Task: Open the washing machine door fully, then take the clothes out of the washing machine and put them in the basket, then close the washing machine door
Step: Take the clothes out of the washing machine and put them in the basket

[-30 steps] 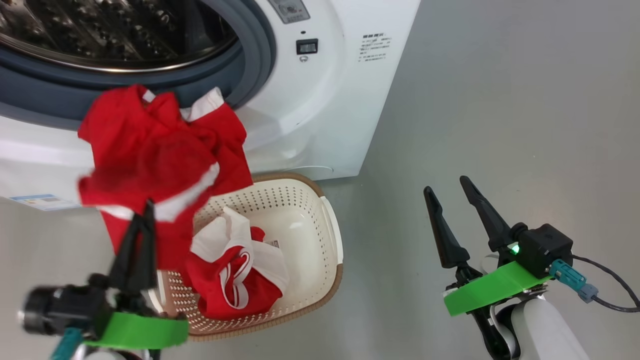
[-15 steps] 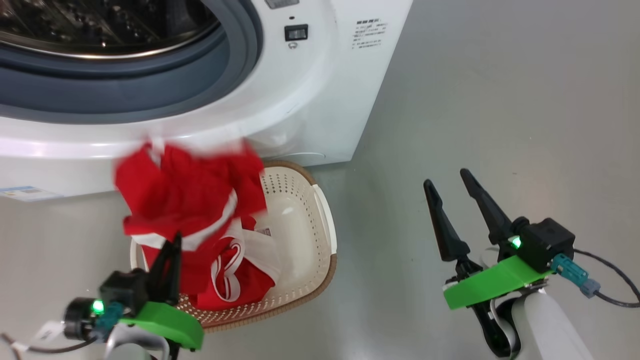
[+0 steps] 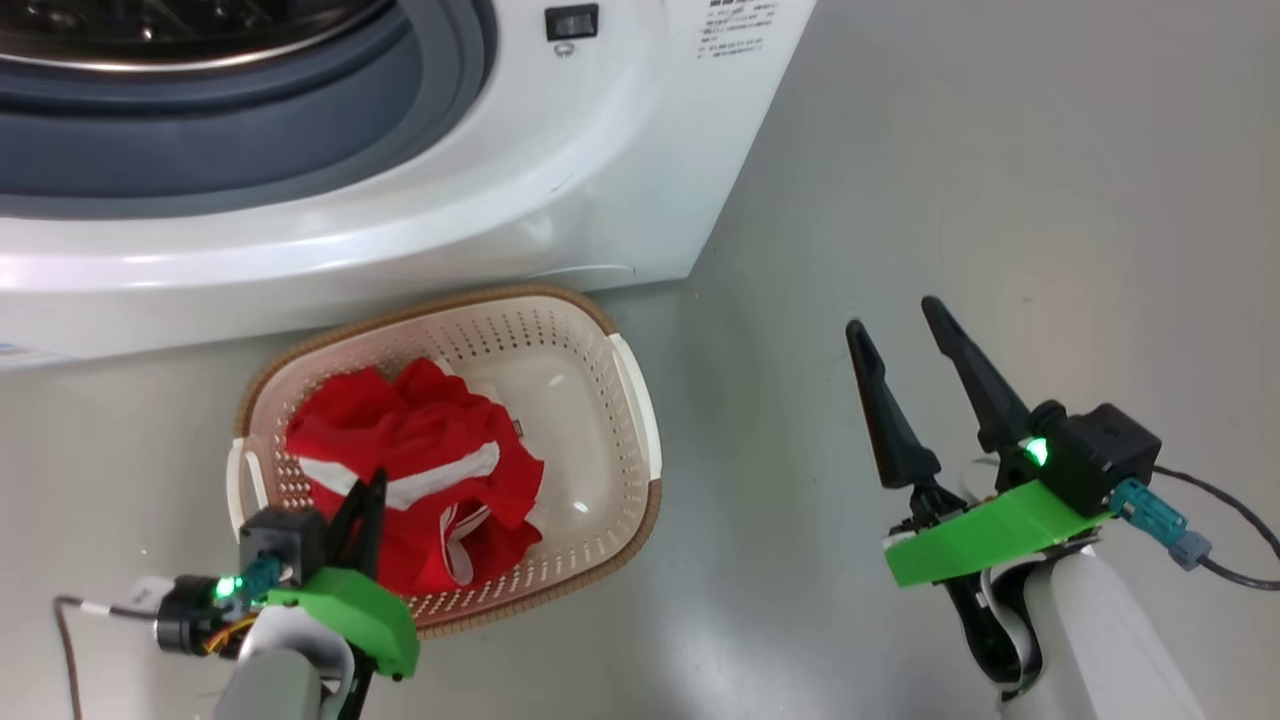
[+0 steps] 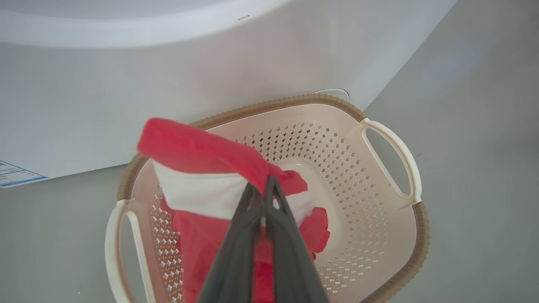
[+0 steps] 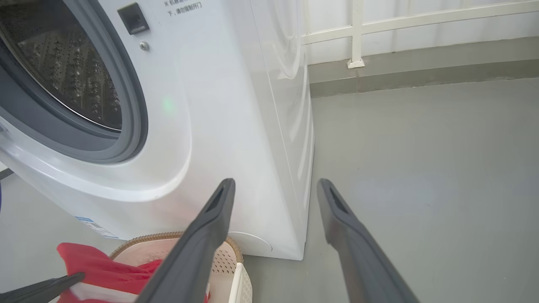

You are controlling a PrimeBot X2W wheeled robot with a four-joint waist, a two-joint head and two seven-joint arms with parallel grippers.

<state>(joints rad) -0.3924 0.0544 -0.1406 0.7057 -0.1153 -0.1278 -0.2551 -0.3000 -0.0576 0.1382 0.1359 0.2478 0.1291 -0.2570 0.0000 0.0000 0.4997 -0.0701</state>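
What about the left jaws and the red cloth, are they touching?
Touching. Left wrist view: the left gripper, jaws shut, pinches a fold of the bright red, white-striped fabric clothes over the cream perforated plastic basket.

Head view: high, facing forward and down; washing machine (image 3: 560, 200) front across the top, basket (image 3: 560, 340) below it, left gripper (image 3: 368, 488) and right gripper (image 3: 893, 318) near the bottom corners.
Left wrist view: close above the basket, looking down along its own fingers, machine panel behind.
Right wrist view: low, nearly level, facing the machine's front corner, floor (image 5: 421, 168) and far wall (image 5: 421, 17).
Shared: basket, clothes (image 3: 400, 440) and machine front appear in all three.
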